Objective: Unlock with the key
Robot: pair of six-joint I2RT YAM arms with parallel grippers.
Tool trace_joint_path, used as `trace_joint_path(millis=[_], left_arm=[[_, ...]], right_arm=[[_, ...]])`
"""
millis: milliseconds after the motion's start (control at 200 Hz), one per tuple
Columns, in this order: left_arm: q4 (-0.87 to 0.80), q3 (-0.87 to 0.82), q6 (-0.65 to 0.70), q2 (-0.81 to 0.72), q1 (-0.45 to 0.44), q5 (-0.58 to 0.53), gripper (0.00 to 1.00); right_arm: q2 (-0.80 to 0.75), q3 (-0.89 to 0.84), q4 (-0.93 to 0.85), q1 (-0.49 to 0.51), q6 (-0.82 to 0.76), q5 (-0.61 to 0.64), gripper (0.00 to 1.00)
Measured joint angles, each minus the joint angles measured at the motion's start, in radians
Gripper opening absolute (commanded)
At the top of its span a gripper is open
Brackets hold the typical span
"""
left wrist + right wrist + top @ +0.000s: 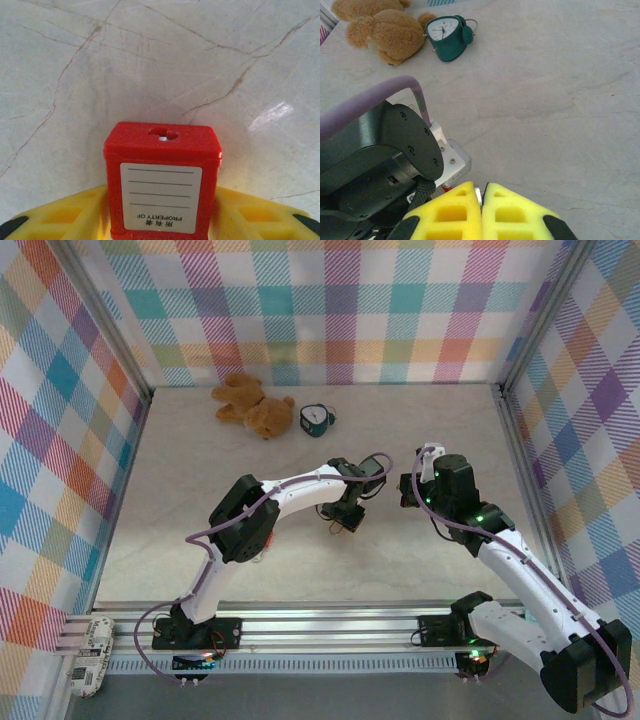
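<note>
Mostly hidden: the slim silvery-grey metal key (478, 191), glimpsed only as a thin sliver pinched between the closed yellow fingers of the right gripper (482, 192), just beside the left arm's wrist. Cut off at its lower edge: one red plastic padlock with a white label (162, 150), flanked on both sides by the left gripper (162, 200), shackle out of sight. Counted at the table's (560, 100) far end: one brown plush teddy bear (380, 30), one dark green alarm clock (447, 35).

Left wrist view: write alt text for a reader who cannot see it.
A red padlock sits between the left gripper's yellow fingers, its keyhole on the top face and a white label reading PROPERTY OF upside down on the near face. Behind it lies a pale, veined tabletop.
</note>
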Motion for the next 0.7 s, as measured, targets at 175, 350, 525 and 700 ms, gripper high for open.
trace_joint_path(millis=[175, 350, 525, 700], left_arm=[[0.001, 0.0, 0.008, 0.001, 0.0, 0.007, 0.42], [0.008, -0.01, 0.022, -0.005, 0.0, 0.006, 0.38], [0.028, -0.033, 0.031, -0.021, 0.0, 0.002, 0.37], [0.087, -0.117, 0.042, -0.076, 0.001, -0.036, 0.33]], right_arm=[[0.0, 0.0, -0.001, -0.002, 0.0, 0.0, 0.0], [-0.009, 0.0, -0.008, -0.003, 0.0, -0.002, 0.0], [-0.032, 0.0, -0.017, -0.007, 0.002, -0.007, 0.0], [-0.043, 0.0, -0.037, -0.007, 0.019, -0.023, 0.0]])
